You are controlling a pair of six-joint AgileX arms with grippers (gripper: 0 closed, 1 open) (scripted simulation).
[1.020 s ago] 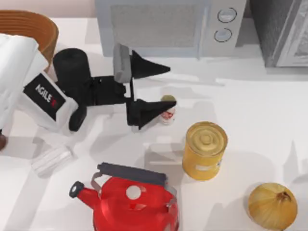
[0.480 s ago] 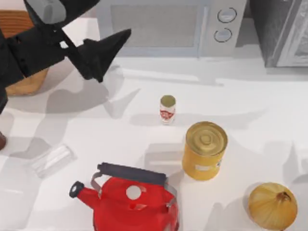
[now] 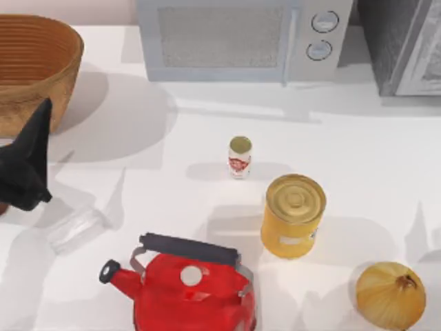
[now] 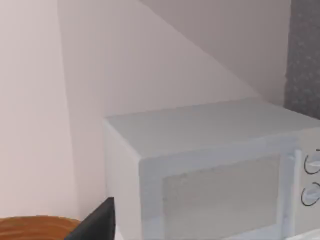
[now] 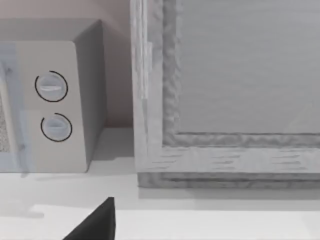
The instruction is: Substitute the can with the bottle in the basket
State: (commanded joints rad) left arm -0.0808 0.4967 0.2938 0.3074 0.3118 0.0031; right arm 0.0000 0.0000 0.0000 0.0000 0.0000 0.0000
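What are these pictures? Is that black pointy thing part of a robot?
Yes! It is a tip of the left pincer of a robot with two arms, at the left edge of the table. It holds nothing that can be seen.

One picture comes from a camera above, looking down. The other two come from small cameras on the robot's wrists.

On the table stand a tiny can with a red-and-white label, a big yellow can, a red kettle, an onion and a clear ribbed thing. A woven basket sits at the back left, beside a microwave.

The left wrist camera looks at the microwave and the basket's rim. The right wrist camera sees the microwave's knobs and a grey box.
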